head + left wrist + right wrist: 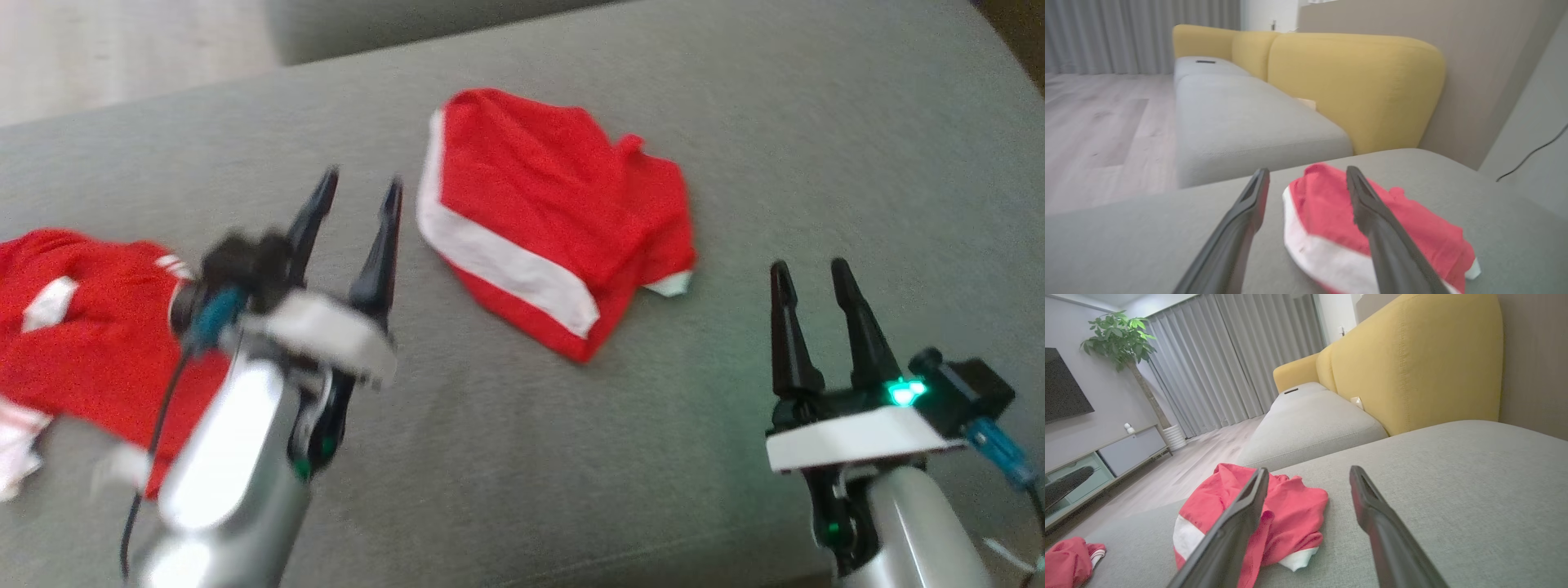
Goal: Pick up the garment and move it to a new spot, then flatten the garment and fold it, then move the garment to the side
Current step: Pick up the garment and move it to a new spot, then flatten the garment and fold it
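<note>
Garment: I see the red garment (555, 212) with its white band lying in a rumpled, loosely doubled heap on the grey cushion (816, 122), near the middle of my head view and touching neither claw.
Left claw: my left gripper (360, 184) hangs just left of the garment, blurred in the head view. Its fingers are spread with nothing between them. From its wrist camera the garment lies on the cushion beyond the fingertips.
Right claw: my right gripper (810, 268) sits low on the right, well apart from the garment, its fingers parted and empty.
Other cloth: a second red garment (90, 343) with white stripes lies crumpled at the cushion's left edge, partly behind my left arm.
Surroundings: a yellow sofa back (1355, 90), a pale wooden floor (1106, 122), grey curtains (1229, 355) and a potted plant (1118, 335).
</note>
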### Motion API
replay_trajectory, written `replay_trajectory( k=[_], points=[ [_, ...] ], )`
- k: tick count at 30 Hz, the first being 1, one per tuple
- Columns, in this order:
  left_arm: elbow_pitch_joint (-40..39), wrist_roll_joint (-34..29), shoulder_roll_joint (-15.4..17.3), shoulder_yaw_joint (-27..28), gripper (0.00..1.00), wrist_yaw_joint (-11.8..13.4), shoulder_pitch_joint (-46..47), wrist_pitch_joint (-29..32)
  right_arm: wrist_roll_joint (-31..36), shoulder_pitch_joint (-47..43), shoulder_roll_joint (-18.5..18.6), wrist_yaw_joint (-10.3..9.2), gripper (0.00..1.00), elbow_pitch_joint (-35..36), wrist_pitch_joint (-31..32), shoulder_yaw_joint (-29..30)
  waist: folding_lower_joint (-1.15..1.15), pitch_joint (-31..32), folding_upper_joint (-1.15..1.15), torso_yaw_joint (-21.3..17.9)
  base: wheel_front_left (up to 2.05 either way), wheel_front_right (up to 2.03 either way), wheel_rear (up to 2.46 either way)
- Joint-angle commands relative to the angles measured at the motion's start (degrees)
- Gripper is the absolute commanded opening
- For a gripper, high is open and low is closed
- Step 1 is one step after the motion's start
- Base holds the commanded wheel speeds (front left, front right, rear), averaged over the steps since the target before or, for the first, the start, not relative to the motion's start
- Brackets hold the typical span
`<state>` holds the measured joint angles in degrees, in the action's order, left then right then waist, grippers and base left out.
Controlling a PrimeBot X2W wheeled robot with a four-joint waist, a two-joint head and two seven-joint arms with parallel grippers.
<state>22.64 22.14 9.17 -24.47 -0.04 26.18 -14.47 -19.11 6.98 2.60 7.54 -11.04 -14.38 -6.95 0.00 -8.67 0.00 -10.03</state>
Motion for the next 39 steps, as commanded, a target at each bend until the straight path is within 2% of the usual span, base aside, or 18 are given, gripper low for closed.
replay_trajectory(
  k=[1, 7, 13, 17, 25, 29, 36, 37, 38, 39],
  points=[
    [-3.2, -0.8, 1.4, 2.6, 1.0, -0.2, 0.3, -0.5, 0.5, 0.2, 0.3, -0.05, 1.0, 1.6, -0.6, -0.8, 0.0, 2.6, 0.0, 3.7, 0.0, 0.0, 0.0],
    [-11.2, -2.8, -0.4, 7.4, 1.0, -0.2, -11.8, -0.5, 1.7, -2.2, 0.3, -0.05, 1.0, 0.8, -0.6, 0.4, 0.0, 4.6, 0.0, 7.5, 0.0, 0.0, 0.0],
    [-14.3, -4.7, -3.8, 11.1, 1.0, -1.2, -18.6, -0.5, 2.0, -3.6, 0.3, -0.05, 1.0, -0.2, -0.6, 0.7, 0.0, 5.3, 0.0, 10.2, 0.0, 0.0, 0.0],
    [-14.9, -5.9, -5.0, 12.3, 1.0, -2.6, -18.9, -0.5, 2.0, -3.3, 0.3, -0.05, 1.0, -1.4, -0.6, -0.3, 0.0, 4.7, 0.0, 11.8, 0.0, 0.0, 0.0],
    [-14.4, -8.0, -6.0, 11.9, 1.0, -4.9, -17.3, -0.5, -6.9, 2.5, 0.3, -0.05, 1.0, -14.3, -0.4, -8.2, 0.0, 1.7, 0.0, 15.3, 0.0, 0.0, 0.0],
    [-14.0, -8.0, -6.2, 11.7, 1.0, -5.3, -16.8, -0.5, -11.2, 6.1, 0.3, -0.05, 1.0, -19.8, 0.6, -11.7, 0.0, 0.8, 0.0, 16.8, 0.0, 0.0, 0.0],
    [-13.2, -7.7, -6.3, 11.8, 1.0, -5.8, -16.4, -0.5, -16.6, 11.1, 0.3, -0.05, 1.0, -26.1, 0.2, -13.9, 0.0, 0.1, 0.0, 18.6, 0.0, 0.0, 0.0],
    [-13.1, -7.7, -6.3, 11.9, 1.0, -5.8, -16.3, -0.5, -16.9, 11.6, 0.3, -0.05, 0.84, -26.8, 0.1, -14.1, 0.0, 0.1, 0.0, 18.6, 0.0, 0.0, 0.0],
    [-13.1, -7.7, -6.3, 12.0, 1.0, -5.7, -16.3, -0.5, -17.2, 12.0, 0.3, -0.05, 0.25, -27.3, -0.1, -14.3, 0.0, 0.1, 0.0, 18.5, 0.0, 0.0, 0.0],
    [-13.1, -7.6, -6.3, 12.1, 1.0, -5.6, -16.3, -0.5, -17.1, 12.4, 0.3, -0.05, 0.0, -27.7, -0.2, -14.6, 0.0, 0.2, 0.0, 18.3, 0.0, 0.0, 0.0]
  ],
)
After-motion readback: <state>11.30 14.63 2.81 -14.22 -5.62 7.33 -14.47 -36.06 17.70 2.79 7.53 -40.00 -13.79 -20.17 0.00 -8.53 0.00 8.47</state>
